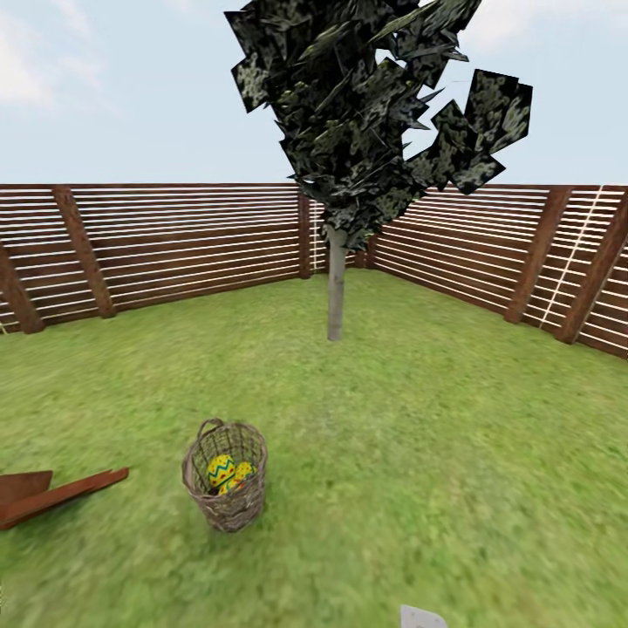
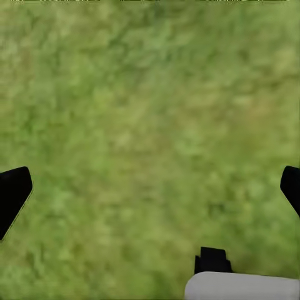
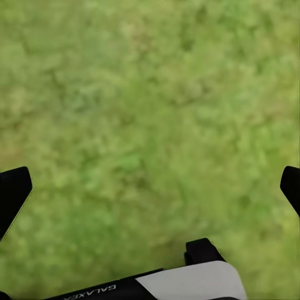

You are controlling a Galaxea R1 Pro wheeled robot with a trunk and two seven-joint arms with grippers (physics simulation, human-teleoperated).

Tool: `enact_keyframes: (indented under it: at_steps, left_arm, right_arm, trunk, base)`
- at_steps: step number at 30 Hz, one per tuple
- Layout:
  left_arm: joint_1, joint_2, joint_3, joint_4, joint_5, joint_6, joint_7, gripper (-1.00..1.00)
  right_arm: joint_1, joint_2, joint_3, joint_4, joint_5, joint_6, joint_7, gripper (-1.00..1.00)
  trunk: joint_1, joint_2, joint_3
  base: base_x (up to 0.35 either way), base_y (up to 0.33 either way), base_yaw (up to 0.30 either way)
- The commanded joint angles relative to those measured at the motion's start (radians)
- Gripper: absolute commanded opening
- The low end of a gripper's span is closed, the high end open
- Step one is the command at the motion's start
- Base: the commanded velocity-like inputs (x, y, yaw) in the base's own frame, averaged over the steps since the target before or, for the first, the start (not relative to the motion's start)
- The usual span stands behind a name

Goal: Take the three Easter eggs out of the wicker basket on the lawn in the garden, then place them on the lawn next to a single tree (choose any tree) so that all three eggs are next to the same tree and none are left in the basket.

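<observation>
Head view: brown see-through woven wicker basket (image 1: pixel 225 487) stands upright on the mottled green lawn (image 1: pixel 419 453) at about 7 o'clock, yellow Easter eggs with blue zigzag bands (image 1: pixel 226 473) inside it — two discernible, a third I can't make out. Tree with straight grey-beige trunk and dark jagged foliage (image 1: pixel 336 288) stands well apart at 12 o'clock, before the brown slatted wooden fence (image 1: pixel 174 249). Left gripper (image 2: pixel 150 187) and right gripper (image 3: pixel 150 187) both spread wide over bare grass, gripping nothing.
</observation>
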Motion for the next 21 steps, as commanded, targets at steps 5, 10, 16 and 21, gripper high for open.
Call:
enact_keyframes:
  at_steps: [5, 10, 16, 21]
  left_arm:
    - [0.000, 0.000, -0.002, 0.001, -0.001, -0.003, 0.003, 1.00]
    - [-0.001, 0.000, -0.002, 0.001, -0.001, -0.003, 0.003, 1.00]
    - [-0.001, 0.000, -0.002, 0.001, -0.001, -0.003, 0.003, 1.00]
    - [-0.001, 0.000, -0.002, 0.001, -0.001, -0.003, 0.003, 1.00]
  right_arm:
    - [0.000, 0.000, 0.000, -0.001, -0.007, 0.000, -0.003, 1.00]
    - [0.000, 0.000, 0.000, -0.001, -0.007, 0.004, -0.004, 1.00]
    - [0.000, 0.000, 0.000, -0.001, -0.007, 0.000, -0.004, 1.00]
    - [0.000, 0.000, -0.001, -0.001, -0.007, 0.003, -0.006, 1.00]
  trunk:
    - [0.000, -0.001, 0.000]
    - [0.000, -0.001, 0.001]
    - [0.000, -0.001, 0.001]
    - [0.000, -0.001, 0.001]
  base:
    - [0.130, 0.158, -0.136]
    - [0.178, 0.030, -0.046]
    - [0.124, 0.002, -0.004]
    - [0.081, 0.000, 0.000]
